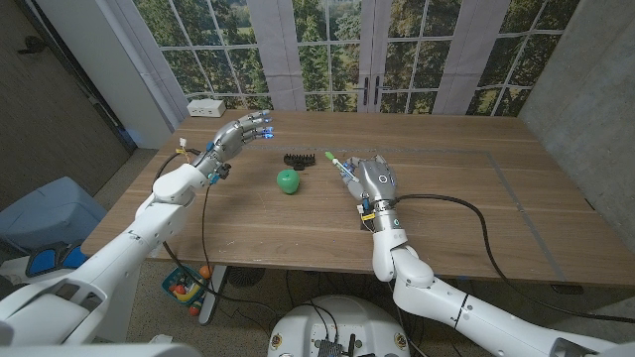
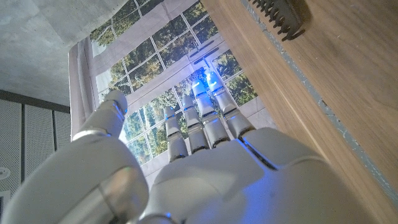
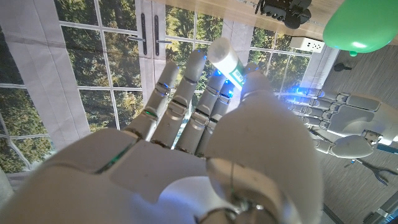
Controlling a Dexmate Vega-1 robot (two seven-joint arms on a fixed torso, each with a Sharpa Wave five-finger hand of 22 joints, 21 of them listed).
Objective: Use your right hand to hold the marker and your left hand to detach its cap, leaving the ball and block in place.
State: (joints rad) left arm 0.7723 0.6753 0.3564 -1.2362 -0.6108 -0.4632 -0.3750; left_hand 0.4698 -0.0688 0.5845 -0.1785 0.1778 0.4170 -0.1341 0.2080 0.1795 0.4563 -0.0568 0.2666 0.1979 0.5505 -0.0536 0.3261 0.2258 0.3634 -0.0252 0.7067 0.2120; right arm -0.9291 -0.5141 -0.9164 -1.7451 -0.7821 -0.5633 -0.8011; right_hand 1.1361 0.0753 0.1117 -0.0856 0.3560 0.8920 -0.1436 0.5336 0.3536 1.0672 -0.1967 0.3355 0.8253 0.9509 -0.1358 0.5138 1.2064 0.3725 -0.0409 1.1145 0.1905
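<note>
My right hand (image 1: 373, 181) grips a white marker (image 1: 340, 166) over the table's middle, and its green end (image 1: 328, 156) pokes out towards the block. In the right wrist view the marker (image 3: 226, 58) sits between the thumb and the fingers (image 3: 186, 93). A green ball (image 1: 288, 180) lies on the wood just left of that hand. A black toothed block (image 1: 298, 158) lies behind the ball. My left hand (image 1: 241, 133) hovers left of the block, its fingers (image 2: 202, 118) stretched out and apart, holding nothing.
The wooden table (image 1: 456, 213) stretches to the right, with a black cable (image 1: 476, 213) from my right arm lying across it. A white power strip (image 1: 206, 106) sits beyond the far left corner. Windows stand behind the table.
</note>
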